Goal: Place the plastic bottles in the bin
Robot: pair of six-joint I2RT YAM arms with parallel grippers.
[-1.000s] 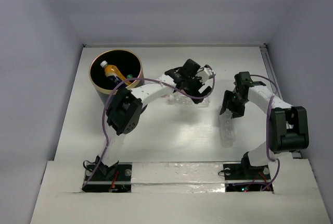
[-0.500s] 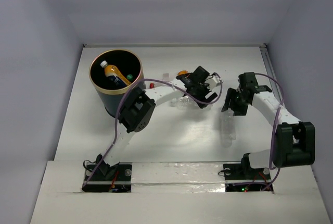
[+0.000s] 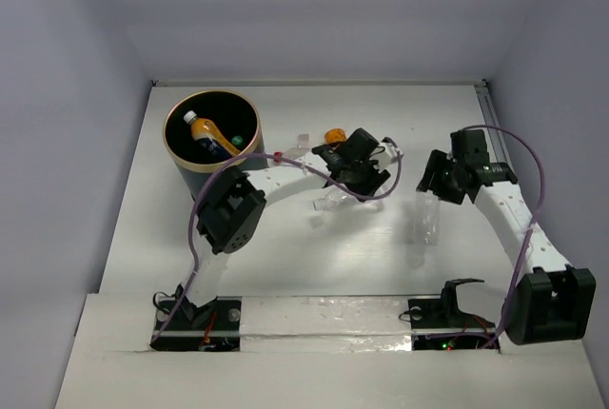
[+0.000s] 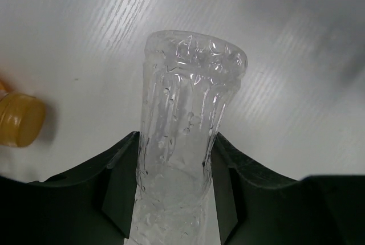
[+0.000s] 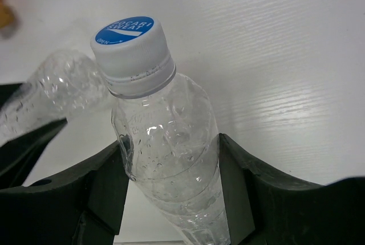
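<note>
The bin [image 3: 178,157], navy with a tan rim, stands at the far left and holds an orange bottle with a dark label [image 3: 206,134]. My left gripper [image 3: 354,179] [image 4: 177,142] is shut on a clear bottle [image 3: 331,202] [image 4: 185,114]; both fingers press its sides and its base points away from the camera. My right gripper [image 3: 441,184] [image 5: 171,148] is shut on a clear bottle with a blue-and-white cap [image 3: 426,221] [image 5: 162,137]. An orange bottle [image 3: 333,135] lies just beyond the left gripper, and its orange cap [image 4: 20,119] shows in the left wrist view.
The bin's tall wall stands to the left of both grippers. White walls close the table on the far, left and right sides. The left arm's cable [image 3: 228,166] loops close by the bin. The left gripper's bottle [image 5: 60,85] appears beside the right gripper's bottle.
The left jaws have closed on the clear bottle after moving nearer. The right gripper has swung right and farther back, carrying the blue-capped bottle with it.
</note>
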